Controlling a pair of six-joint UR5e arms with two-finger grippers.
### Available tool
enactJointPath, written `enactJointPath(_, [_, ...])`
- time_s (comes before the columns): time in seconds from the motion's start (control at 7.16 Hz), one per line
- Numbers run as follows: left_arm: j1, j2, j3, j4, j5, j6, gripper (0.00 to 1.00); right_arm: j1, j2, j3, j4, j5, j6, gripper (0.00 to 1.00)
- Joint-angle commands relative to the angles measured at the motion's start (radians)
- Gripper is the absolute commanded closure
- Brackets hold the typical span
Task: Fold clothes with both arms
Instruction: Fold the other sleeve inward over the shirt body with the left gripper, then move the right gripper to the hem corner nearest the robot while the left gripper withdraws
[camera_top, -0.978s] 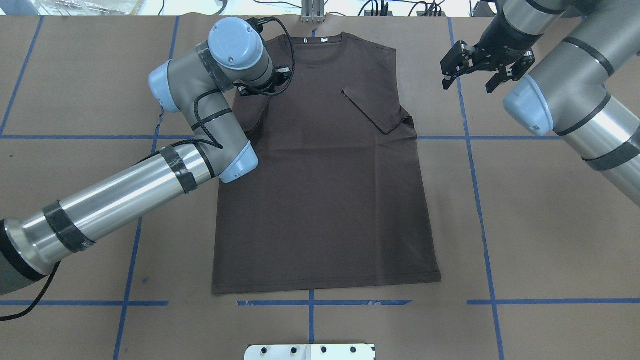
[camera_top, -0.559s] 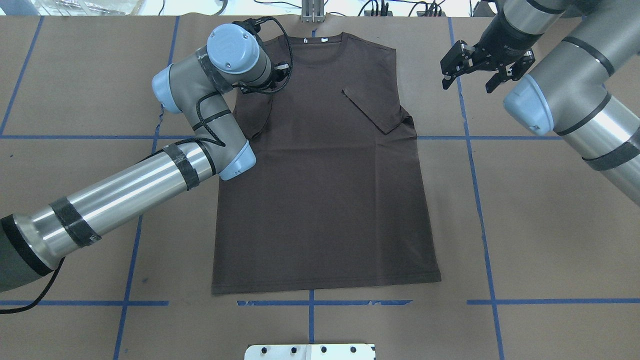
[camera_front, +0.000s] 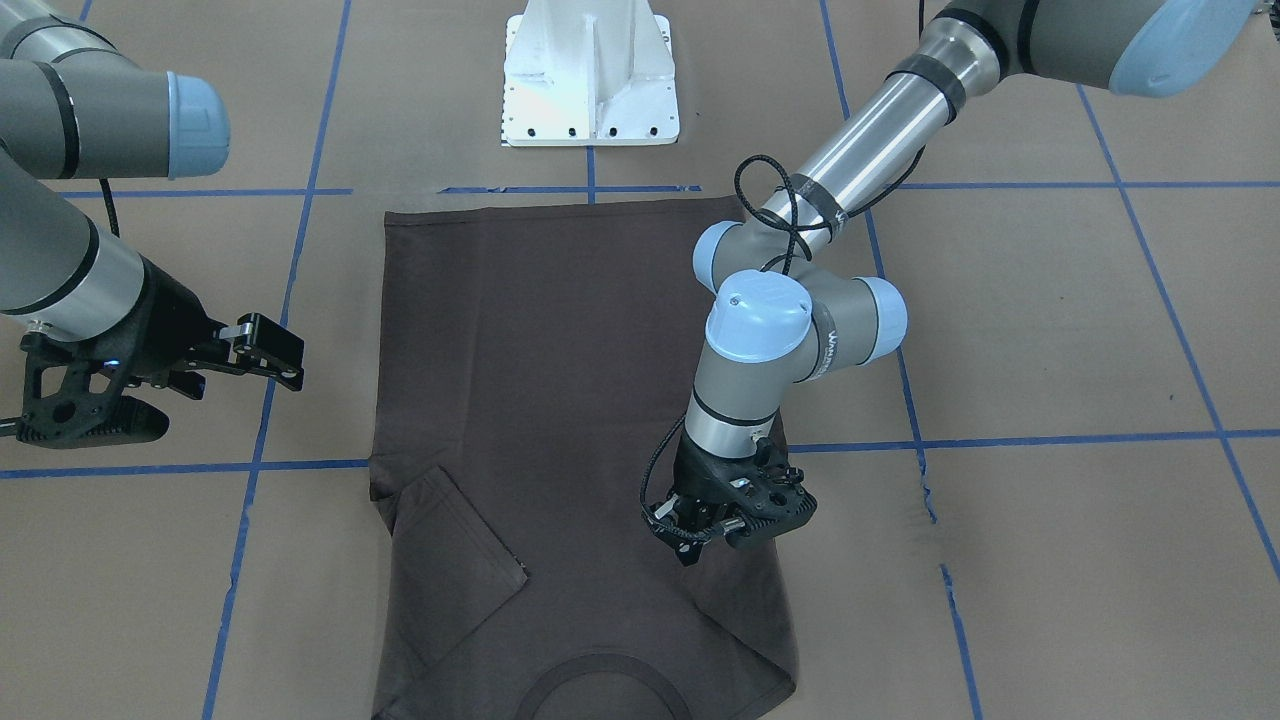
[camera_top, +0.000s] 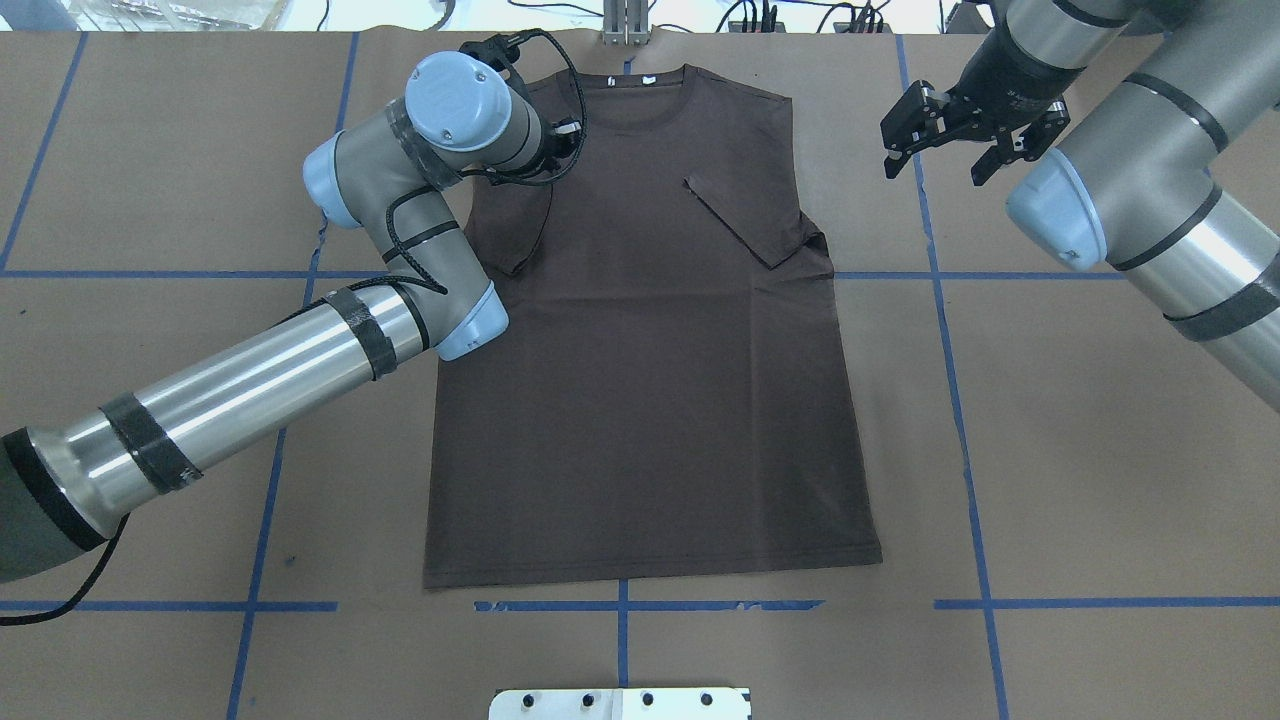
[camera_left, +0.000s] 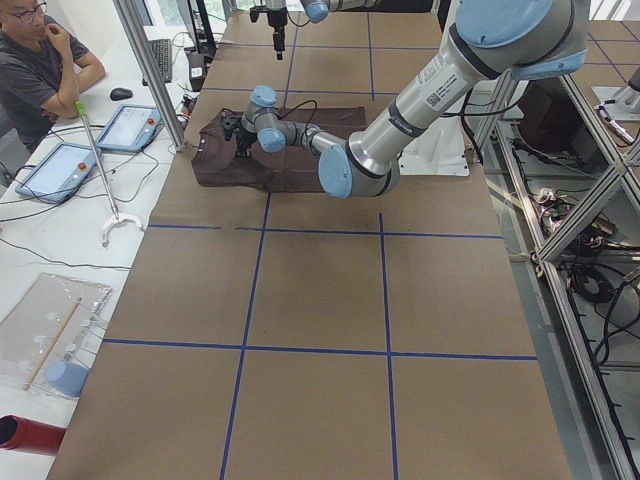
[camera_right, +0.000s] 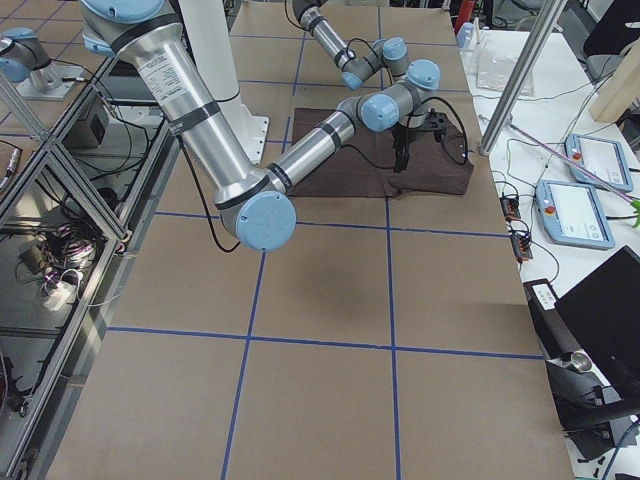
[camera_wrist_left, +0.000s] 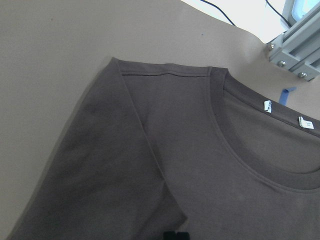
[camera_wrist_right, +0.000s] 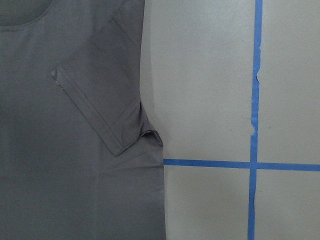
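One dark grey-brown T-shirt (camera_top: 650, 400) lies flat on the brown-papered table (camera_top: 1100, 450), with its hem toward the robot's base and its collar (camera_top: 645, 85) at the far end. We see both sleeves turned in over the chest. The left sleeve (camera_top: 515, 235) lies just beneath and on the robot's side of the left gripper (camera_front: 695, 540), and the right sleeve (camera_top: 750, 215) lies well off to the side of the right gripper (camera_top: 935, 168).

Compared with a second ago, the left gripper has drawn a little toward the collar end, so more of the folded left sleeve now shows behind it. In its wrist view the fingertips (camera_wrist_left: 175, 235) sit together, with no cloth visibly pinched between them. The right gripper has not shifted. It hangs over bare paper beside the shirt's shoulder with its jaws spread wide. The shirt's outline and the right sleeve look unchanged. Blue tape lines (camera_top: 960, 420) cross the paper around the shirt.
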Motion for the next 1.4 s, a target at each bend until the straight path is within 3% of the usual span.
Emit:
enactJointPath(0.0, [0.001,0.003,0.001,-0.049,-0.004,0.029,0.02,0.002,-0.001,0.000,0.003,0.004,-0.002,0.00])
enactJointPath(0.28, [0.001,0.008,-0.045,-0.071,-0.010,0.049,0.00,0.003,-0.031,0.029,0.009,-0.004,0.000,0.00])
enactJointPath(0.56, [-0.005,0.098,-0.186,-0.025,-0.146,0.133,0.00,-0.004,-0.167,0.098,0.135,-0.006,0.021,0.00])
enactJointPath(0.7, [-0.025,0.179,-0.297,0.048,-0.150,0.215,0.00,-0.032,-0.230,0.147,0.147,-0.021,0.069,0.00])
enactJointPath(0.98, [-0.054,0.357,-0.601,0.251,-0.150,0.372,0.00,-0.186,-0.373,0.312,0.185,-0.153,0.218,0.00])
enactJointPath(1.12, [-0.059,0.424,-0.750,0.343,-0.150,0.406,0.00,-0.262,-0.434,0.345,0.308,-0.185,0.347,0.00])
enactJointPath(1.26, [-0.059,0.448,-0.821,0.389,-0.149,0.408,0.00,-0.348,-0.517,0.357,0.480,-0.260,0.509,0.00])
